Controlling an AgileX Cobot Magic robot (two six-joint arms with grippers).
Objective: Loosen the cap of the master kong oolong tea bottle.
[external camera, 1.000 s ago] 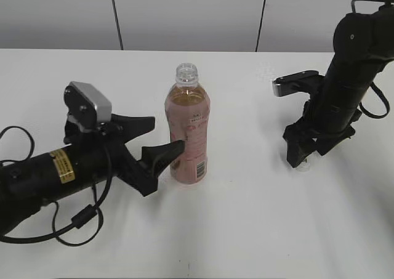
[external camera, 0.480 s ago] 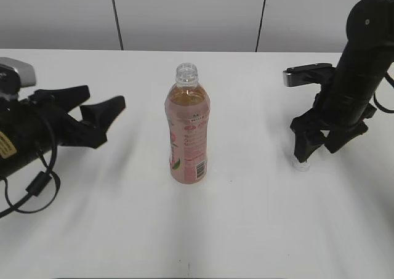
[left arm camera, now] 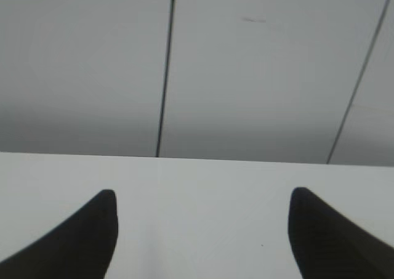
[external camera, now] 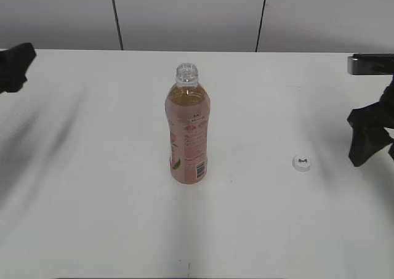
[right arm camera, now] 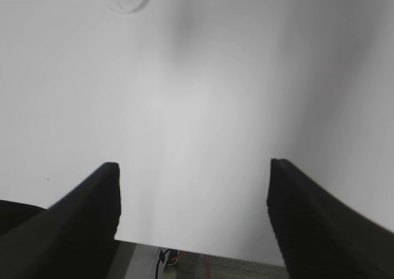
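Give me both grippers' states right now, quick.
Left gripper: open, fingers spread wide, holding nothing.
Right gripper: open, holding nothing; the cap lies on the table apart from it.

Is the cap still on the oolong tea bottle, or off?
Off. The bottle stands upright with its threaded neck bare; the cap lies on the table to its right.

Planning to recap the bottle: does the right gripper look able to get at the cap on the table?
Probably yes: the cap lies alone on the table, nothing between it and the open right gripper.

Cap point(external camera: 301, 162) right of bottle point(external camera: 188, 128)
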